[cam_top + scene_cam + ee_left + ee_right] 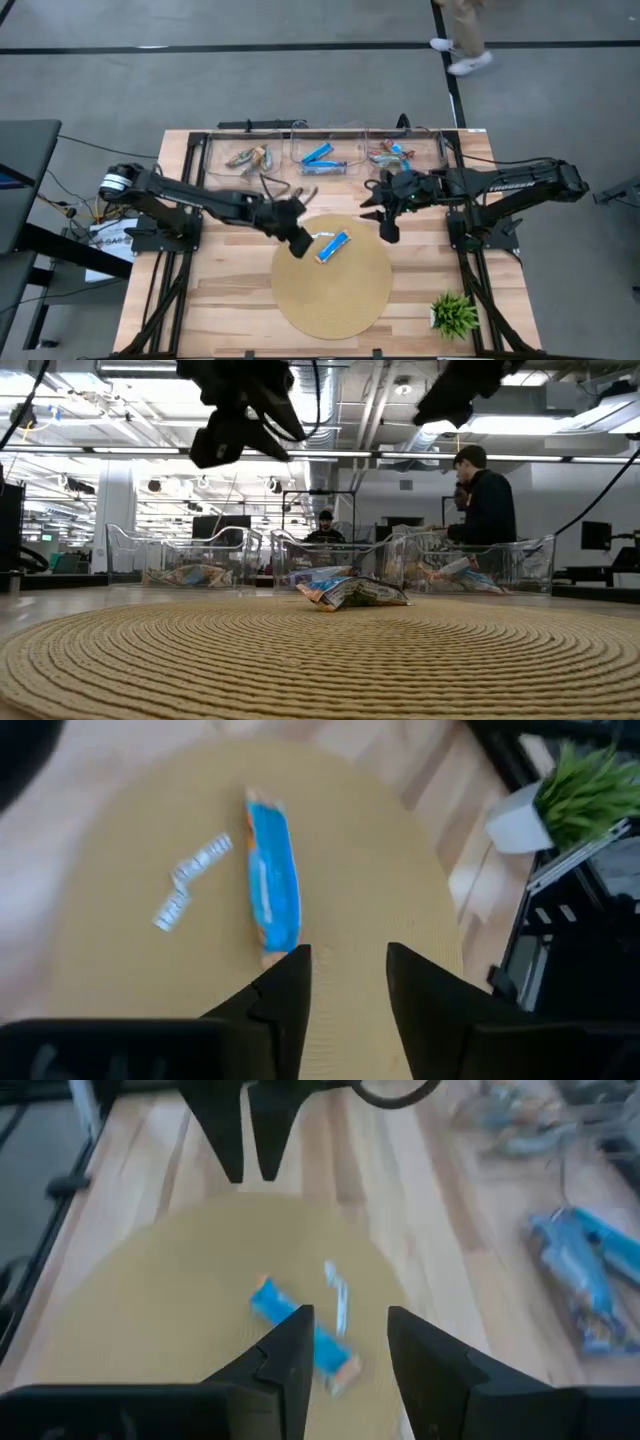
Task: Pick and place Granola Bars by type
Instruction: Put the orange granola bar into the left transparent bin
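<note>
One blue-and-white granola bar (333, 246) lies flat on the round woven tan mat (345, 300), also seen in the low view (352, 593) and in both wrist views (272, 890) (318, 1348). My left gripper (300, 246) hovers open above the mat just left of the bar, its fingers (347, 955) short of the bar's near end. My right gripper (388, 232) hangs open above the mat's right far rim, its fingers (349, 1315) looking down over the bar. More bars lie in the three clear bins at the far edge.
Three clear bins stand along the far edge: tan-green bars in the left one (250, 157), blue ones in the middle (322, 160), reddish and blue ones in the right (390, 153). A small white strip (190, 885) lies beside the bar. A potted plant (453, 314) stands near right. People show beyond the table.
</note>
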`<state>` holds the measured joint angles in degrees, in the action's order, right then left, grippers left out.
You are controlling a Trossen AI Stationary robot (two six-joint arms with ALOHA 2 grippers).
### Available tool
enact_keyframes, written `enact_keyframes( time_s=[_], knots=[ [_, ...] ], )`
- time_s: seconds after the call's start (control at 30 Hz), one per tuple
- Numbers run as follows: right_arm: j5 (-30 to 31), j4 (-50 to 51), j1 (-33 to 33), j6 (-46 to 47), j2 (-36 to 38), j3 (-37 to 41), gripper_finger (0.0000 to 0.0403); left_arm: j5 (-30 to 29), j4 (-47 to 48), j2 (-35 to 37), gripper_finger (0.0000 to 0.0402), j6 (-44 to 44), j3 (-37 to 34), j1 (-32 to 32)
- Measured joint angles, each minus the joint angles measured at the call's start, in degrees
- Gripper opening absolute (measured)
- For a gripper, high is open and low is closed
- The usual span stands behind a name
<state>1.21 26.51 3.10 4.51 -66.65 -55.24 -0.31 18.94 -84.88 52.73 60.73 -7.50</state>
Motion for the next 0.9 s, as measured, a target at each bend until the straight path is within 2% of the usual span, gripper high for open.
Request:
enact_keyframes(
  time_s=[0.13,0.23,0.4,0.67,0.9],
  knots=[
    [0.04,3.10,2.85,0.01,1.57,-0.09,0.0123,-0.29,-1.67,-6.19,0.0144,1.99,1.57,-2.52],
    [0.14,5.21,4.53,0.15,2.34,-0.04,0.0123,-3.45,-1.81,-10.47,0.0153,1.87,4.50,-3.38],
    [0.20,8.33,6.08,2.96,2.91,-0.04,0.0123,-6.27,-0.36,-17.64,0.0155,-1.96,11.15,-3.40],
    [0.33,10.02,7.49,3.13,2.91,-0.02,0.0123,-9.16,20.70,-30.16,0.0155,-5.57,27.54,-3.05],
    [0.33,10.68,7.35,3.13,2.89,-0.02,0.0123,-8.66,23.86,-37.76,0.0155,-8.69,35.36,-2.99]
  ],
)
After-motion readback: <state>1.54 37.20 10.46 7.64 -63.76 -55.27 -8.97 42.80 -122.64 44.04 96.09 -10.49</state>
